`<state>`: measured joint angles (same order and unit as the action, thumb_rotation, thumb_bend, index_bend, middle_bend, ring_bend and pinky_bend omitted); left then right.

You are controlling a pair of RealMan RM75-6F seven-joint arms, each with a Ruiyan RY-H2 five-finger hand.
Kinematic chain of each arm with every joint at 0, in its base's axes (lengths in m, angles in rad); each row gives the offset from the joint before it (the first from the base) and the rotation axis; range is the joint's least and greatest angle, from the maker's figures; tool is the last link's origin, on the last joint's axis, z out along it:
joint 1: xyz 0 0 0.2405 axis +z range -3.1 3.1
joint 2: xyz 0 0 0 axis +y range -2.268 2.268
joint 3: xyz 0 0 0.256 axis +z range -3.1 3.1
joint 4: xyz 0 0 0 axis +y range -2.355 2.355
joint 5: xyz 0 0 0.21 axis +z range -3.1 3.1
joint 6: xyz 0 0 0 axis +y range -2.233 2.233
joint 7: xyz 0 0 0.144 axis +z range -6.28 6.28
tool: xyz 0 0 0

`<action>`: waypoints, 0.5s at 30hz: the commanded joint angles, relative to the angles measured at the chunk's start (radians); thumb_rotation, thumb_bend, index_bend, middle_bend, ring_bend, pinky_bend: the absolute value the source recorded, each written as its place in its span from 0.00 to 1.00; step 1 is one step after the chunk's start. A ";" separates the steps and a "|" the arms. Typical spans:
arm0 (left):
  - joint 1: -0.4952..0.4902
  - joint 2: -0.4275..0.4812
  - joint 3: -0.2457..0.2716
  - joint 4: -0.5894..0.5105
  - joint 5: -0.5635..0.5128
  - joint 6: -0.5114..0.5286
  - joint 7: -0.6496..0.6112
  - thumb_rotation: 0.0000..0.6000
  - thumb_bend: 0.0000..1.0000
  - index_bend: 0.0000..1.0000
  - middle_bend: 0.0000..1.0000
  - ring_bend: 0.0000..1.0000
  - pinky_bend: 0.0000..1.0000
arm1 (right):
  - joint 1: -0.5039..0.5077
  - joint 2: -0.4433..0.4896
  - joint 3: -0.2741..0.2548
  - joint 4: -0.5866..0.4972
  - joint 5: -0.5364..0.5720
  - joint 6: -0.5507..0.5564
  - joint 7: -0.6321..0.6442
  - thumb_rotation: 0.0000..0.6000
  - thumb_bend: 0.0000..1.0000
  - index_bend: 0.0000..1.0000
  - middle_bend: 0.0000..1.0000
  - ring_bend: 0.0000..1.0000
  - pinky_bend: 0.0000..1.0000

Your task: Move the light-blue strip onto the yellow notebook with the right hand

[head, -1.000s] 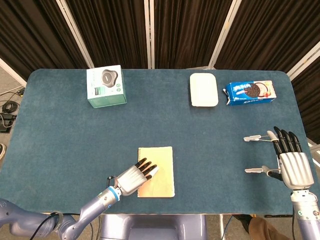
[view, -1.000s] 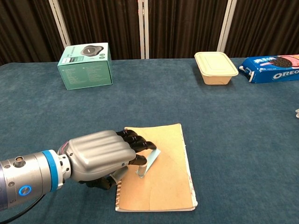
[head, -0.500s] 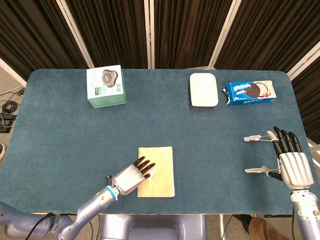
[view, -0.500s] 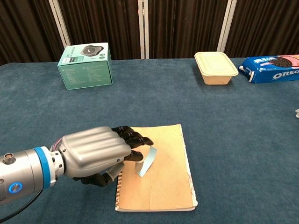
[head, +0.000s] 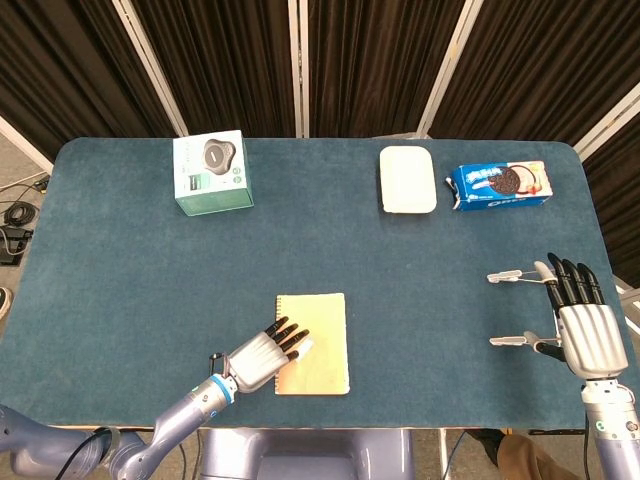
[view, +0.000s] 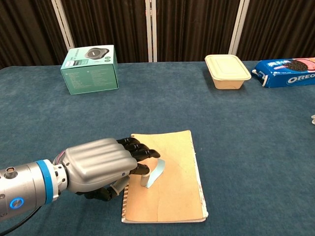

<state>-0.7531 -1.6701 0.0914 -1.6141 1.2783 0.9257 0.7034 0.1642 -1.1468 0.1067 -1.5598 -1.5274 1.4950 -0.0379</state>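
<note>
The yellow notebook (head: 326,352) (view: 172,194) lies flat near the table's front edge. My left hand (head: 260,359) (view: 101,165) rests over the notebook's left edge, its dark fingers stretched out, one fingertip against the light-blue strip (head: 306,344) (view: 154,171). The strip bends in an arc, and one end touches the notebook cover. My right hand (head: 583,322) hovers far to the right of the notebook with its fingers spread and nothing in it.
A green box (head: 210,172) (view: 90,69) stands at the back left. A white lidded container (head: 407,179) (view: 228,71) and a blue Oreo pack (head: 500,184) (view: 288,72) sit at the back right.
My left hand has moved slightly to the left. The strip now curls lower onto the notebook. The right hand has not moved.
</note>
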 commanded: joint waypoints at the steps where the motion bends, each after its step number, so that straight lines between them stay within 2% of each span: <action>1: 0.002 0.001 -0.003 -0.002 0.004 0.004 0.000 1.00 0.88 0.33 0.00 0.00 0.00 | 0.000 0.001 0.000 0.000 0.000 0.000 0.002 1.00 0.00 0.02 0.00 0.00 0.00; 7: 0.006 0.022 -0.016 -0.026 0.037 0.032 -0.005 1.00 0.88 0.33 0.00 0.00 0.00 | -0.001 0.002 0.000 -0.002 -0.002 0.001 0.002 1.00 0.00 0.02 0.00 0.00 0.00; 15: 0.013 0.016 0.001 -0.017 0.044 0.019 0.025 1.00 0.88 0.34 0.00 0.00 0.00 | -0.003 0.003 0.001 -0.004 -0.002 0.004 0.002 1.00 0.00 0.02 0.00 0.00 0.00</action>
<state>-0.7413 -1.6516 0.0900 -1.6344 1.3241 0.9478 0.7228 0.1617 -1.1439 0.1077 -1.5638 -1.5294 1.4992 -0.0358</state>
